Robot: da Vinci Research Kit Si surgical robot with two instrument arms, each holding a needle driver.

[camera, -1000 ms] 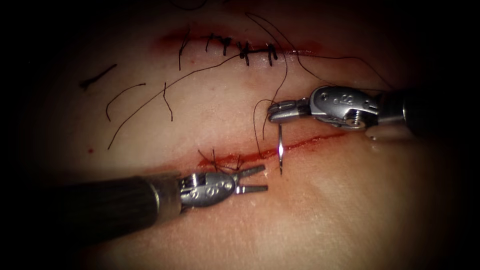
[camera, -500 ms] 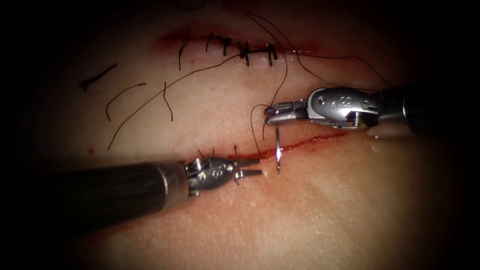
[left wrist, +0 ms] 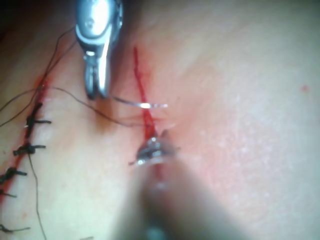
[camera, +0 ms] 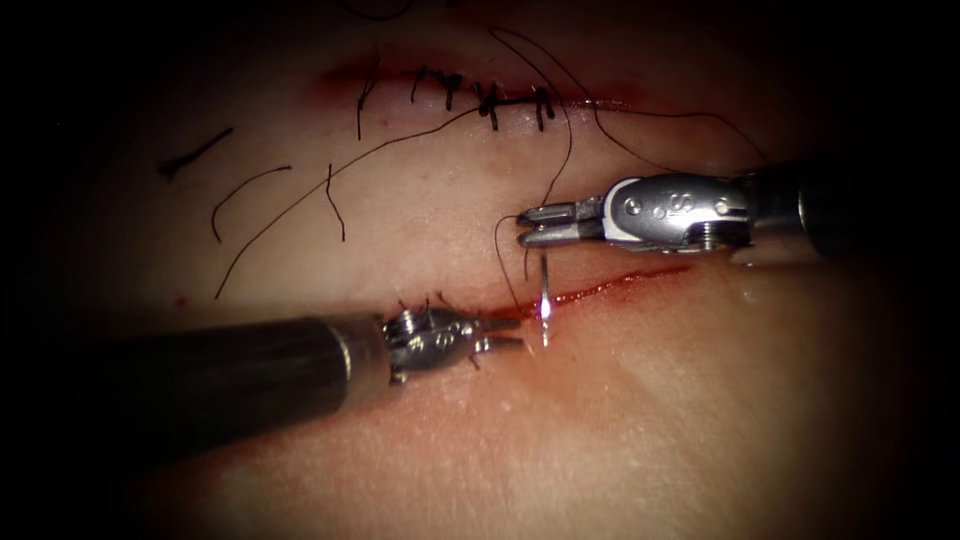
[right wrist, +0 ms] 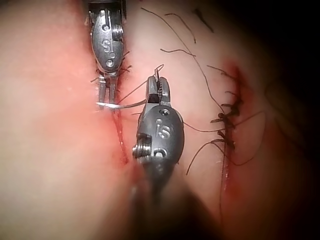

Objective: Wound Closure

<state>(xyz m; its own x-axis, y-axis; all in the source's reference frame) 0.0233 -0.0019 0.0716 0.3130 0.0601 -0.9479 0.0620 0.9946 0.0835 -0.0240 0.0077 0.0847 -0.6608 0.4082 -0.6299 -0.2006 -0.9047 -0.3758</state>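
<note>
My right tool (camera: 525, 226) comes in above the lower cut (camera: 610, 286), its jaws shut on the curved needle (camera: 544, 300) near its tail end. The needle hangs down across the cut, and its tip rests at the cut's lower edge; I cannot tell if it is in the tissue. Black thread (camera: 497, 250) loops from the needle's tail up toward the upper wound. My left tool (camera: 508, 334) lies along the cut just left of the needle, jaws narrowly open and holding nothing. In the right wrist view the needle (right wrist: 120, 105) runs from my right tool (right wrist: 157, 85) to the left tool's tips (right wrist: 107, 92).
An upper cut (camera: 480, 95) is closed with several dark stitches, and long thread tails trail from it. Cut ends of thread (camera: 250, 195) lie on the tissue at the left. A few stitches (camera: 430, 300) sit on the lower cut beside the left tool. Red fluid lines the lower cut.
The left tool has moved up and to the right onto the cut, its jaws narrowing from wide open. The right tool has shifted left with the needle.
</note>
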